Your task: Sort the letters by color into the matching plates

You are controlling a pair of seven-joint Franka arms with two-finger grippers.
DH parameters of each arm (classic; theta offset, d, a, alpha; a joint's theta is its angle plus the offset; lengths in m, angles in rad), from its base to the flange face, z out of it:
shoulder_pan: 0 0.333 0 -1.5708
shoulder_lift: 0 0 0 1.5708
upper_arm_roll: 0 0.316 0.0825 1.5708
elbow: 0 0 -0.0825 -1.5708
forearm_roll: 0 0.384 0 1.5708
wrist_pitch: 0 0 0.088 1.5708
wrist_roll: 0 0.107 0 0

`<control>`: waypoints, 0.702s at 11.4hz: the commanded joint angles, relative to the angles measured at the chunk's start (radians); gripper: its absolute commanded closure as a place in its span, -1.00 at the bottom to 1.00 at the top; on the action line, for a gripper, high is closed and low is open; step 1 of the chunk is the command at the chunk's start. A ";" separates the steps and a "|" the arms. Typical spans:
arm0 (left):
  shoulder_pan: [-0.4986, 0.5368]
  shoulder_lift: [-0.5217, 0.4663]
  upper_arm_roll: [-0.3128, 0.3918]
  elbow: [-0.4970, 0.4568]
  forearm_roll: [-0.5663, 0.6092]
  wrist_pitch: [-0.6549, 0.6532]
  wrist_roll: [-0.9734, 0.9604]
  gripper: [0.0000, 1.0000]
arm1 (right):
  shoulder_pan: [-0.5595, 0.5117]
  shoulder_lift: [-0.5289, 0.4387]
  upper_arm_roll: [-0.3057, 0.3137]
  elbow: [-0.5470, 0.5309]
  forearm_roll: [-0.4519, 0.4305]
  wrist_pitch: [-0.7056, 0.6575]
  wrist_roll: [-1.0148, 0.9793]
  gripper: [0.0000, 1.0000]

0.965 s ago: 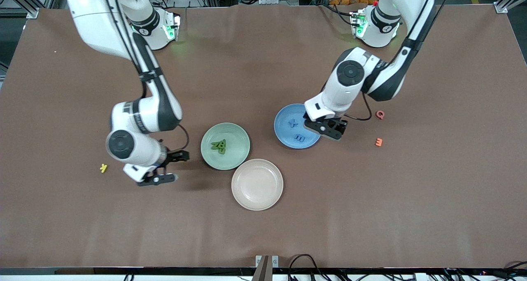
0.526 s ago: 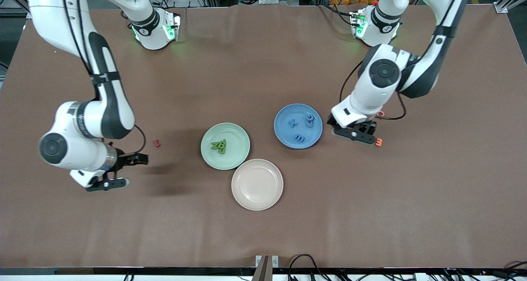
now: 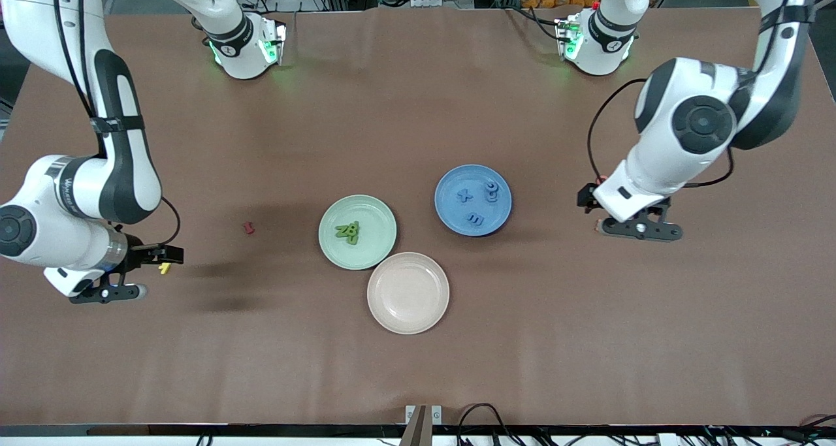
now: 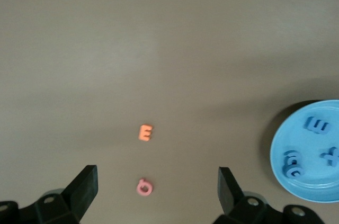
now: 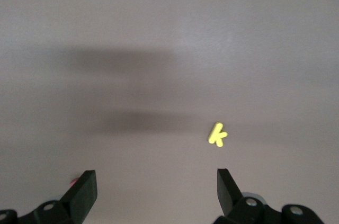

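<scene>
The pale green plate (image 3: pixel 377 240) holds a small pile of green letters (image 3: pixel 347 231). The blue plate (image 3: pixel 452 212) holds several blue letters (image 3: pixel 476 219), two of them stacked (image 3: pixel 491 190). The blue plate (image 4: pixel 310 179) and its letters (image 4: pixel 317 124) also show in the left wrist view. My left gripper (image 3: pixel 589 212) is open and empty over bare table toward the left arm's end, away from the blue plate. In its wrist view the left gripper (image 4: pixel 158 184) has nothing between its fingers. My right gripper (image 3: pixel 155 276) is open and empty toward the right arm's end; its wrist view (image 5: pixel 156 187) shows the same.
A beige-pink plate (image 3: pixel 424 309) lies nearer the front camera than the two plates. A red letter (image 3: pixel 248 227) and a yellow letter (image 3: pixel 164 268) (image 5: pixel 217 134) lie toward the right arm's end. An orange letter (image 4: pixel 145 133) and a pink letter (image 4: pixel 144 187) lie under the left gripper.
The left gripper has left the blue plate, where two more stacked blue letters now lie, and moved toward its own end. The right gripper has swung away from the green plate.
</scene>
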 commanded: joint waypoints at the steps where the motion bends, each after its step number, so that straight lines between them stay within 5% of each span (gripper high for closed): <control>1: 0.033 -0.032 0.029 0.107 0.002 -0.153 0.018 -1.00 | -0.014 -0.090 0.003 -0.011 -0.047 -0.023 0.008 -1.00; 4: 0.036 -0.043 0.070 0.216 -0.053 -0.261 0.029 -1.00 | -0.018 -0.181 -0.005 -0.007 -0.056 -0.168 0.052 -1.00; 8: 0.048 -0.130 0.101 0.221 -0.070 -0.267 0.029 -1.00 | -0.012 -0.273 -0.002 0.080 -0.106 -0.432 0.184 -1.00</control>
